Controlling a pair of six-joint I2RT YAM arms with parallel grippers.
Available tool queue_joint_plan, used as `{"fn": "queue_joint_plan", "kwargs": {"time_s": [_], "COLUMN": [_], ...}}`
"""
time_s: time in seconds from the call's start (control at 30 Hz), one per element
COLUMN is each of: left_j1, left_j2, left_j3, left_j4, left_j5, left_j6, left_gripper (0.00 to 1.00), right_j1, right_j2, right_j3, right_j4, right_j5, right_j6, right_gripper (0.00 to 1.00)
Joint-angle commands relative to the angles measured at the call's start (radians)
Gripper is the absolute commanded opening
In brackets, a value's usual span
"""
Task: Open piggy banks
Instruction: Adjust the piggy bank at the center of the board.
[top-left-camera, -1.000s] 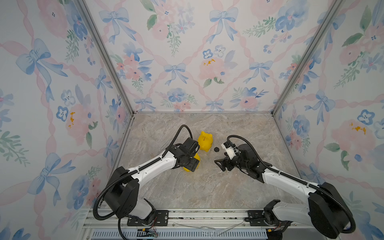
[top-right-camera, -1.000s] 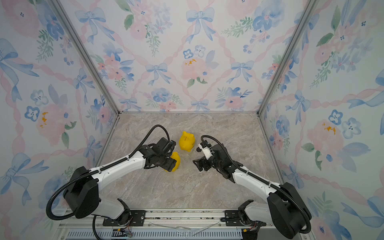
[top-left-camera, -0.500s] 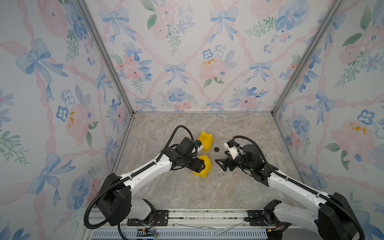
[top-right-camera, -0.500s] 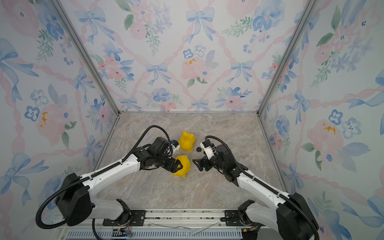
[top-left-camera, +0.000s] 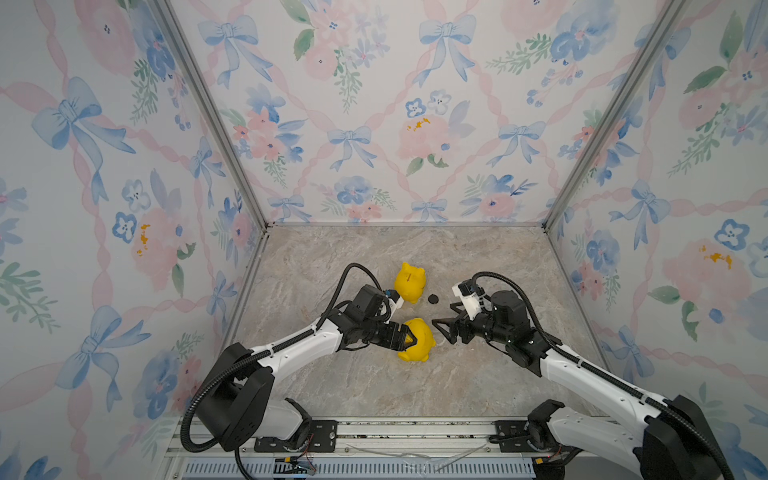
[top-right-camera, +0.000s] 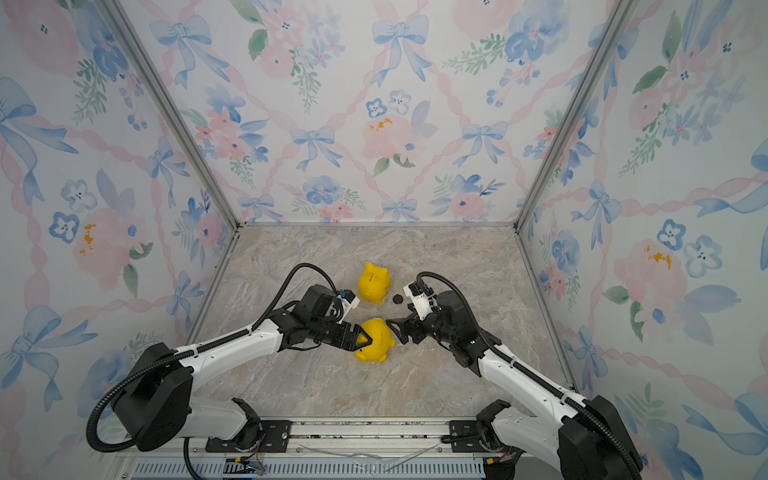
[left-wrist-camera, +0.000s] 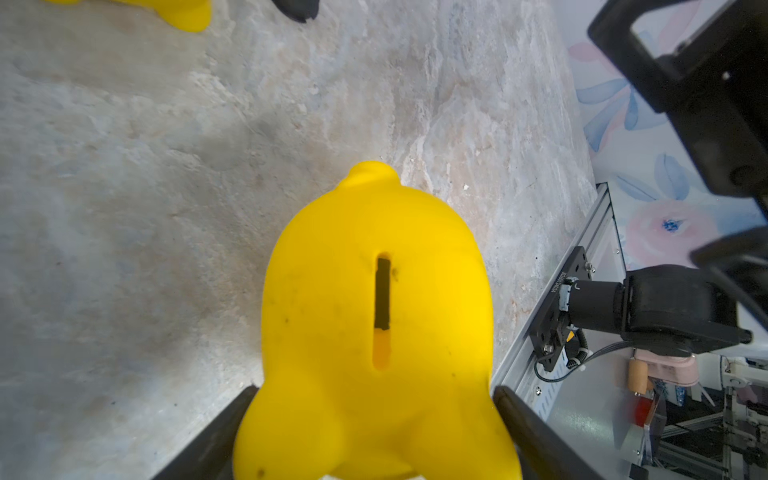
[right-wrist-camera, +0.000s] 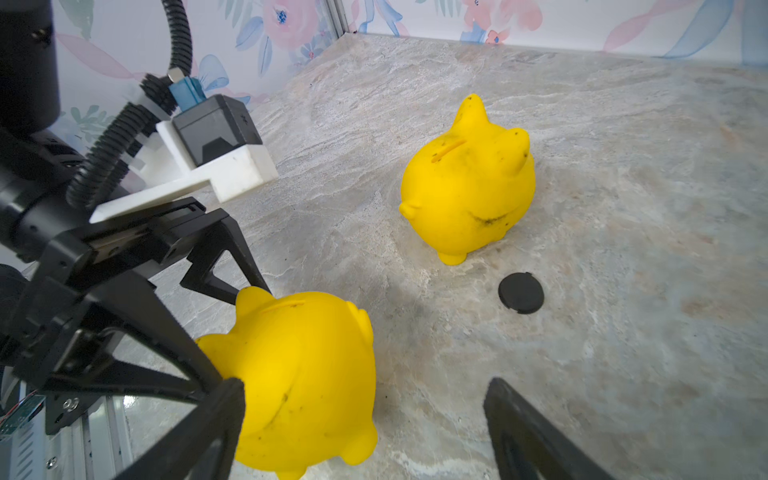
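Floral bow-patterned walls (top-left-camera: 374, 124) on three sides; beige marbled floor (top-left-camera: 374, 386); aluminium corner posts (top-left-camera: 212, 112); even light.

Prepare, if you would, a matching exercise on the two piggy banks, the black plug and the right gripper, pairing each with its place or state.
Things:
1. near piggy bank
2. far piggy bank
3. black plug
4. right gripper

Places or states:
A. lying flat on the table, touching nothing
B. between the fingers of the left gripper
C. open, holding nothing
D. standing free, nearer the back wall

Pairs: 1-B; 2-D; 3-A; 4-C.
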Motion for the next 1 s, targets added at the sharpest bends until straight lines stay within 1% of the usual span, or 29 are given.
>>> {"fn": "queue_joint_plan", "kwargs": {"time_s": [0.0,0.03,0.2,0.3,0.5,0.67,0.97], "left_j1": [0.053,0.071,0.138,0.157,0.165,0.169,0.169], "left_j2": [-0.010,-0.016,-0.039,-0.045,-0.061,-0.082,-0.072], "left_j3": [-0.024,-0.062,-0.100,-0.107,-0.120,-0.098,-0.087], "left_j4": [0.040,0.040,0.032,0.004,0.003,-0.011,-0.015], "left_j5": [0.034,0.041,0.054,0.027,-0.003,-0.015,-0.003], "left_j6": [-0.017,-0.013,0.010,0.021,0.003,0.004,-0.001], "left_gripper": [0.91,0.93,0.98,0.98,0.98,0.98,0.98], "right_j1": [-0.011,-0.011,-0.012,-0.011,-0.009,-0.009,0.027], "right_j2": [0.014,0.021,0.052,0.070,0.082,0.121,0.202], "right_j3": [-0.007,-0.005,0.002,0.006,0.004,0.007,0.001], "right_j4": [0.017,0.019,0.032,0.037,0.046,0.065,0.135], "right_j5": [-0.032,-0.034,-0.044,-0.055,-0.063,-0.086,-0.096], "right_j6": [0.015,0.015,0.017,0.024,0.031,0.050,0.077], "right_gripper": [0.92,0.92,0.92,0.92,0.92,0.92,0.92]}}
